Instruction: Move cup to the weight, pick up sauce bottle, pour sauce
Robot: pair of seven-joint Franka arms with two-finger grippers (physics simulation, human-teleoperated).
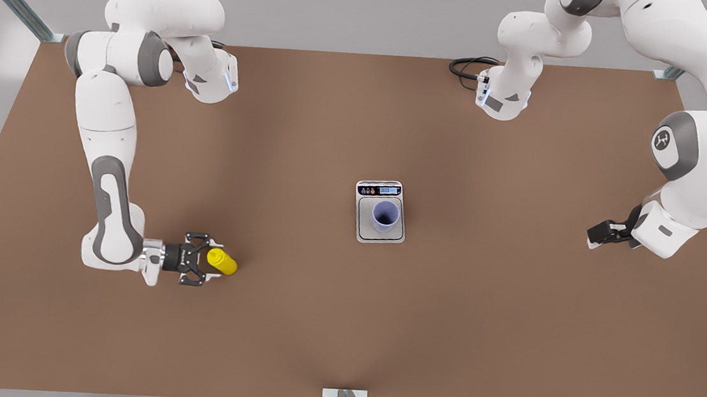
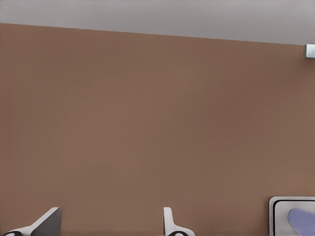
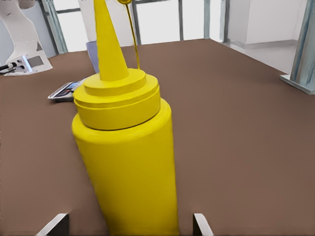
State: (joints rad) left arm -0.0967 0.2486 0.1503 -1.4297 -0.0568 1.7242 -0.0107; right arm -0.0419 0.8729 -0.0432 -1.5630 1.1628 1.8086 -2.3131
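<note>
- Cup (image 1: pixel 385 215) stands upright on the plate of the weight (image 1: pixel 378 233), mid-surface. I judge the first step done.
- Sauce bottle (image 1: pixel 222 262) sits toward the front view's left and near edge of the surface (image 1: pixel 477 324), well apart from the weight.
- Right wrist view rides the arm on the front view's left: it looks straight at the sauce bottle (image 3: pixel 125 162), upright, nozzle up, with the weight (image 3: pixel 66 91) and cup (image 3: pixel 92 54) far behind it.
- Right end effector (image 1: pixel 212 261): fingers spread, one on either side of the bottle body. Fingertips (image 3: pixel 55 224) in the wrist view stand off from the yellow wall, so I read it as bracketing, not yet pinching. Contact I cannot confirm.
- Key relation: the bottle lies directly ahead of the right end effector, between its fingers; its long axis is vertical, crossways to the horizontal approach. Closing should catch the cylinder squarely.
- Left end effector (image 1: pixel 606 233): on the front view's right, well apart from everything, waiting. Its wrist view shows two fingertips (image 2: pixel 170 223) set apart over bare surface (image 2: pixel 147 123), a corner of the weight (image 2: pixel 275 209) just at the edge. Spread, holding nothing.
- Right arm is plainly the nearer one for the bottle.
- Next, as I judge it: close, lift, carry right toward the cup.
</note>
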